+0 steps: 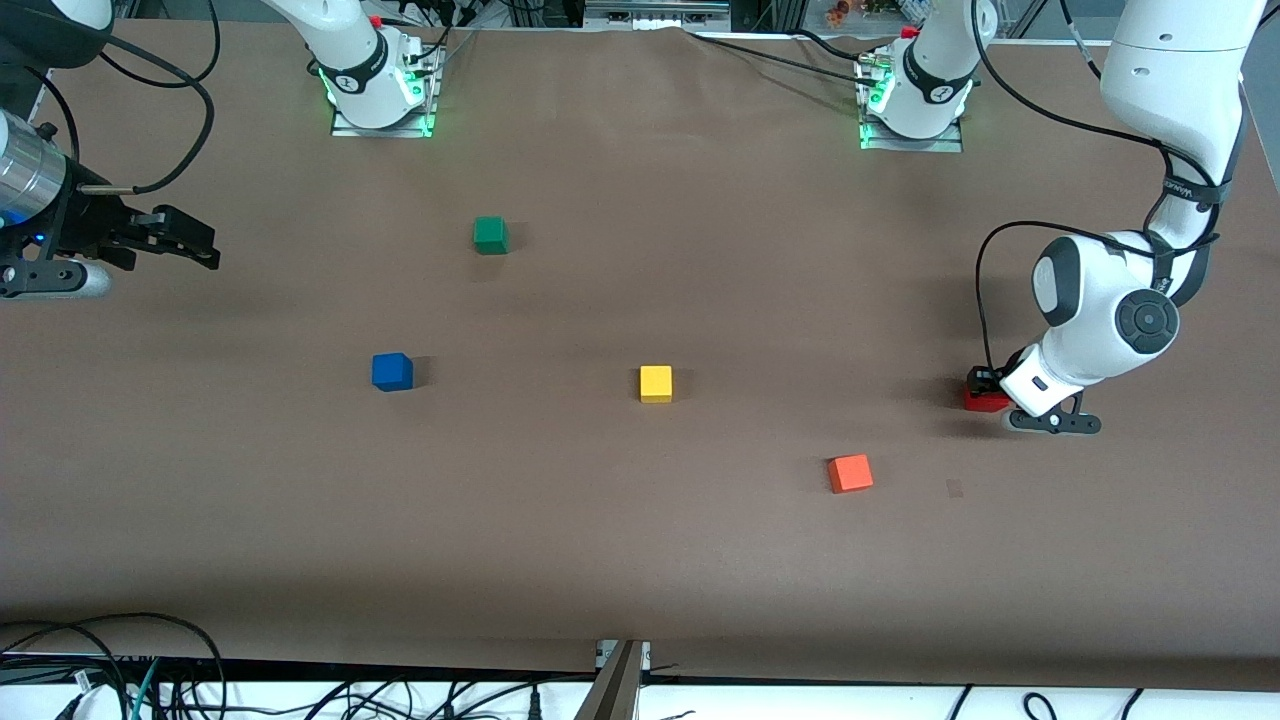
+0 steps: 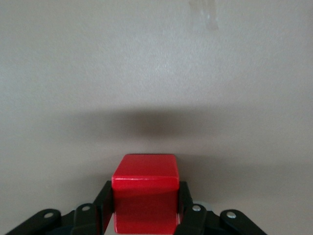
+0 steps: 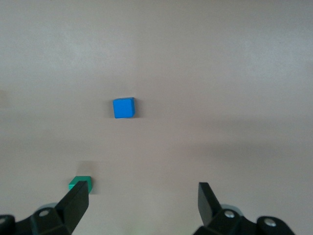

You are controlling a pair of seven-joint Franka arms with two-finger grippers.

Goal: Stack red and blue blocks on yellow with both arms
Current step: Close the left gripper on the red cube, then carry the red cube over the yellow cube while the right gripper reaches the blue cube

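The red block (image 1: 984, 403) lies at the left arm's end of the table. My left gripper (image 1: 988, 384) is down around it, and in the left wrist view its two fingers press both sides of the red block (image 2: 145, 193); left gripper (image 2: 145, 196) shut on it. The blue block (image 1: 392, 371) sits toward the right arm's end and also shows in the right wrist view (image 3: 123, 107). The yellow cube (image 1: 656, 383) sits mid-table, bare on top. My right gripper (image 1: 197, 245) is open and empty in the air over the right arm's end; in its wrist view (image 3: 143, 193) nothing is between the fingers.
A green cube (image 1: 490, 235) sits farther from the front camera than the blue block and shows beside a right finger (image 3: 79, 184). An orange cube (image 1: 850, 473) lies between the yellow cube and the red block, nearer the front camera. Brown table cover (image 1: 640, 560).
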